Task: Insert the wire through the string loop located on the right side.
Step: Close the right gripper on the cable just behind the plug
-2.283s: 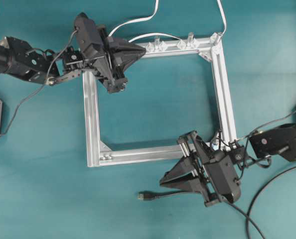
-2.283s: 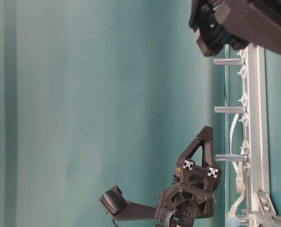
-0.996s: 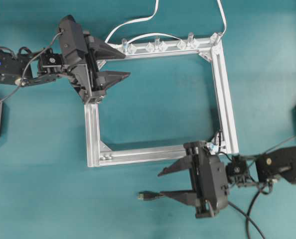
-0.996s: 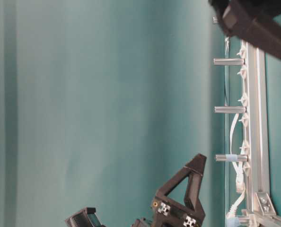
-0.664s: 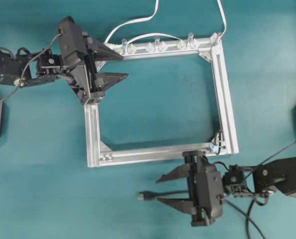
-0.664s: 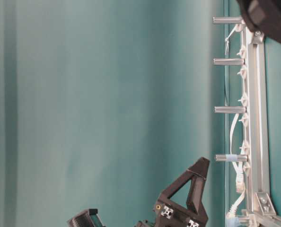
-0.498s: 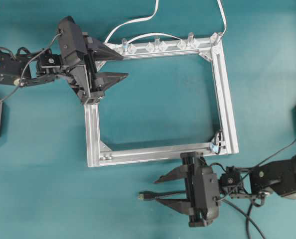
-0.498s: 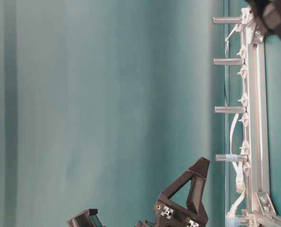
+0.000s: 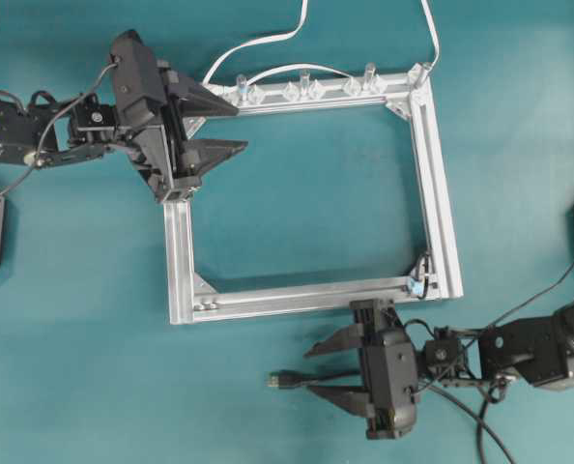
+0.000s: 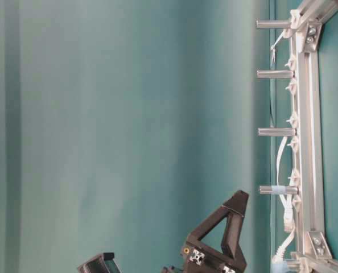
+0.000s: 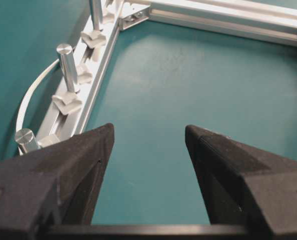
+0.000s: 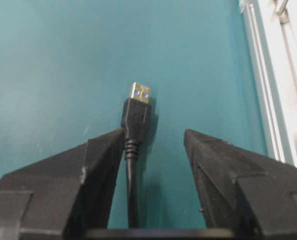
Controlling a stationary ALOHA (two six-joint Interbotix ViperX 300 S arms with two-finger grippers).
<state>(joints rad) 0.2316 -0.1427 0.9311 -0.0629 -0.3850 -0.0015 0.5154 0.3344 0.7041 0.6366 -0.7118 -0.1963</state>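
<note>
the wire (image 9: 311, 378) lies flat on the teal table (image 9: 297, 208), just outside the bottom rail of the square metal frame (image 9: 444, 208). its plug (image 12: 136, 114) with the metal tip points to the left in the overhead view, and the thin black cord runs back to the right, between the fingers of the right gripper (image 9: 318, 370).

the right gripper sits low over the wire with its jaws apart, one finger on each side of the cord. in the right wrist view the plug sits just ahead of the fingertips and close against the left finger (image 12: 106, 150), while the other finger stands clear of it. the fingers are not pressed onto the wire; whether the left finger actually touches the plug i cannot tell.

the string loop (image 9: 421, 272) hangs at the bottom right corner of the frame, a thin dark ring with a small pale-blue bit at its base. it is near the right gripper's body but apart from the plug, which lies further left and below the rail.

the left gripper (image 9: 224, 126) hovers over the top left corner of the frame with its jaws wide apart and nothing between them. its wrist view shows bare table between the fingers, and a row of small metal posts (image 11: 67, 65) standing along the frame's rail, with a white flat cable (image 11: 28, 97) curving beside them.
</note>
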